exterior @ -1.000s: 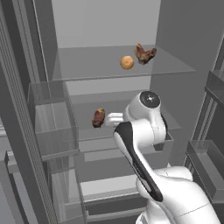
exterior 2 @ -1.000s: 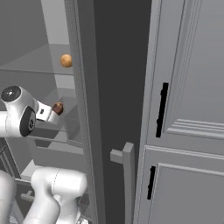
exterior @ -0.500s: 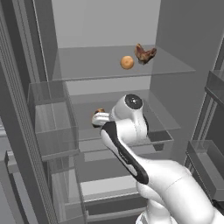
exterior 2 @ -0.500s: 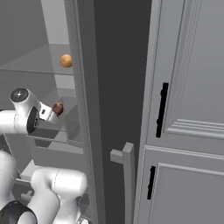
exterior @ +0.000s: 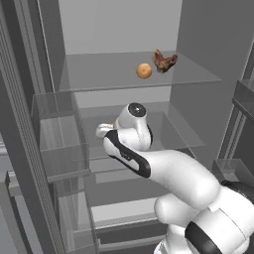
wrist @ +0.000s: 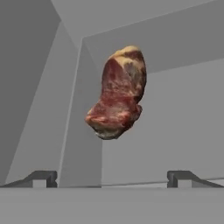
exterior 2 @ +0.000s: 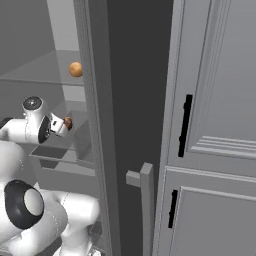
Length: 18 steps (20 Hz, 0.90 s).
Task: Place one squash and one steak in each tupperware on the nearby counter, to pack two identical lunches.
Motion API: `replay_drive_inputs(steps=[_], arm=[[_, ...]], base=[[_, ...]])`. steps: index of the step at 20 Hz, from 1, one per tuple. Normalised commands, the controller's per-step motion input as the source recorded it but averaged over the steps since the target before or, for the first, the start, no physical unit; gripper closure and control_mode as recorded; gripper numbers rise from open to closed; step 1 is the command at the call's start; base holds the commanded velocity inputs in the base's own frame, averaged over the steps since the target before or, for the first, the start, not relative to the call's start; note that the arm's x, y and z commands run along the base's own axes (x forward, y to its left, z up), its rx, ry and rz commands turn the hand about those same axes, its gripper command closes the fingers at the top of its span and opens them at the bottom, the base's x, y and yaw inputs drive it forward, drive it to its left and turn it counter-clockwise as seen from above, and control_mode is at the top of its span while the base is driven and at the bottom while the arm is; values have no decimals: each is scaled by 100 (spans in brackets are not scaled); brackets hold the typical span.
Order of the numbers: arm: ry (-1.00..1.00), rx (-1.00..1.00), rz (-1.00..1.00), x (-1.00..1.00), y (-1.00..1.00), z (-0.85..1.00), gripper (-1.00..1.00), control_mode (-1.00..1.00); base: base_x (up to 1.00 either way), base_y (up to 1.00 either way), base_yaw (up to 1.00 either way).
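steak [wrist: 117,93] on middle fridge shelf [exterior: 171,130] | step: reaching in | gripper [wrist: 112,176] wide open, empty | next: advance, straddle, close

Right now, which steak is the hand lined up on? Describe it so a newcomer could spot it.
Start at the open grey fridge and go to its middle glass shelf. The dark reddish-brown marbled steak chunk lies there, just ahead of the open fingers. Unlike the other steak on the shelf above, no orange squash sits beside it.

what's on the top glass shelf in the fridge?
One orange squash and a dark red steak beside it, apart. On the lower shelf, the arm covers most of what lies there; the hand view shows a second steak ahead of the open gripper.
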Motion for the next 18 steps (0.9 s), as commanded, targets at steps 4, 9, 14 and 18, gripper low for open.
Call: replay_drive_inputs(steps=[4, 9, 14, 18], arm=[[4, 0, 0, 55, 15, -27, -100, -100], [2, 0, 0, 48, 20, -36, -100, -100], [1, 0, 0, 37, 11, -29, -100, -100], [3, 0, 0, 0, 0, -29, -100, -100]], base=[[0, 0, 0], [0, 0, 0], [0, 0, 0], [0, 0, 0]])
